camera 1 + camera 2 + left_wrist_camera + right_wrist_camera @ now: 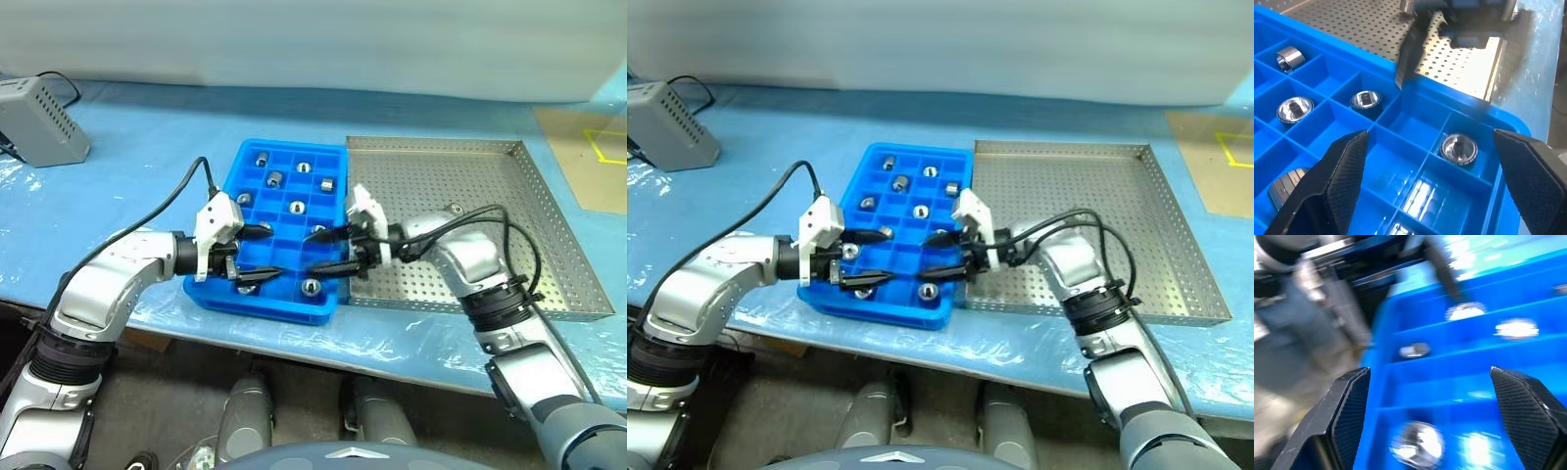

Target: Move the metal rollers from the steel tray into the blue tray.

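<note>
Metal rollers (311, 287) all but one sit in the blue tray (223, 295); both grippers spread wide over its near end, holding nothing.

Blue tray lies flush w/ the steel tray (563, 235), long sides touching, no gap btwn them. Steel tray's perforated floor is bare but for one roller, w/ low rims all round, so plenty of free room there. Left gripper (254, 256) and right gripper (324, 252) face each other tip to tip above the tray's near rows, tight space btwn them. Rollers one per cell: several in the far rows, e.g. one at (262, 159), one in the near row by the front rim, just under the right gripper. Grey box (39, 122) well off at far left on the blue table cover (147, 137).
</note>
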Tool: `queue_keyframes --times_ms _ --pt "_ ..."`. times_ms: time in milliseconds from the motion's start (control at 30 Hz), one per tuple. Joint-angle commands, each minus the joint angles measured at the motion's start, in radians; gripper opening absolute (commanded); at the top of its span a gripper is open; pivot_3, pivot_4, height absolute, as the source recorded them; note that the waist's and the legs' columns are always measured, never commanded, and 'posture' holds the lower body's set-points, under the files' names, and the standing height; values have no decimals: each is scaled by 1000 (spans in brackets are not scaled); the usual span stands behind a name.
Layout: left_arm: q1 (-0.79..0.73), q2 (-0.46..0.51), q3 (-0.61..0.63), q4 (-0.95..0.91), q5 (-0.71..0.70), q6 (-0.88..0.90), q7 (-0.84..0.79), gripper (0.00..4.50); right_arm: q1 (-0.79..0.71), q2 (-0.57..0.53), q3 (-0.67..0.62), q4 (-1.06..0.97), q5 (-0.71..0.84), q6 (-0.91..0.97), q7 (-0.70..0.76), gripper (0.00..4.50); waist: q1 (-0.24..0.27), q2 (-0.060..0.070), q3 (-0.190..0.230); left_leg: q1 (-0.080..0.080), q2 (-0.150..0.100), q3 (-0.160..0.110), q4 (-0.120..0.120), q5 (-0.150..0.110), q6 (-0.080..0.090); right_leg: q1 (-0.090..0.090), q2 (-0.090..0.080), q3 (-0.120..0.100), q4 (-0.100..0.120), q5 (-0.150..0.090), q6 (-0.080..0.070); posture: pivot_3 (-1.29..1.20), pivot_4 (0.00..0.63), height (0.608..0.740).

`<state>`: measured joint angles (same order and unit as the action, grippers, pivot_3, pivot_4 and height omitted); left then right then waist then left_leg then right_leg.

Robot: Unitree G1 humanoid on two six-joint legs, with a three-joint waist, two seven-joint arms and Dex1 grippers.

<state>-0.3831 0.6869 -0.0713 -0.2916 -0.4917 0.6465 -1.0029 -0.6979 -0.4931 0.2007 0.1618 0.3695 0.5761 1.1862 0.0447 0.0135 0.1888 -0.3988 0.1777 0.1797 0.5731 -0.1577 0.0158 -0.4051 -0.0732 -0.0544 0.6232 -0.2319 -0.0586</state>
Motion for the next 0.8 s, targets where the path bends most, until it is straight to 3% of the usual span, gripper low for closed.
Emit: queue_keyframes --times_ms 33,267,533,800 --pt "-45 -33 42 -6 -31 19 50 4278 -67 -78 -130 140 -38 -108 -62 4043 1 0 0 0 0 0 0 1 -1 0 0 0 0 0 0 -118 150 740" --pt "-70 -64 0 108 10 -70 17 4278 -132 -201 -203 488 -153 -330 -145 4043 -10 0 0 -1 -1 0 1 0 1 0 0 0 -1 0 0 -174 150 740" --pt "-103 -89 -32 225 67 -163 -22 4278 -156 -173 -255 669 -171 -408 -195 4043 -31 0 0 -3 0 0 5 -1 8 -1 0 0 0 0 0 -198 150 740" --pt "-80 -88 -32 224 84 -179 -36 4278 -182 -156 -251 874 -254 -533 -351 4043 -29 0 0 -4 0 0 6 -1 8 -1 0 0 1 0 0 -185 150 740"
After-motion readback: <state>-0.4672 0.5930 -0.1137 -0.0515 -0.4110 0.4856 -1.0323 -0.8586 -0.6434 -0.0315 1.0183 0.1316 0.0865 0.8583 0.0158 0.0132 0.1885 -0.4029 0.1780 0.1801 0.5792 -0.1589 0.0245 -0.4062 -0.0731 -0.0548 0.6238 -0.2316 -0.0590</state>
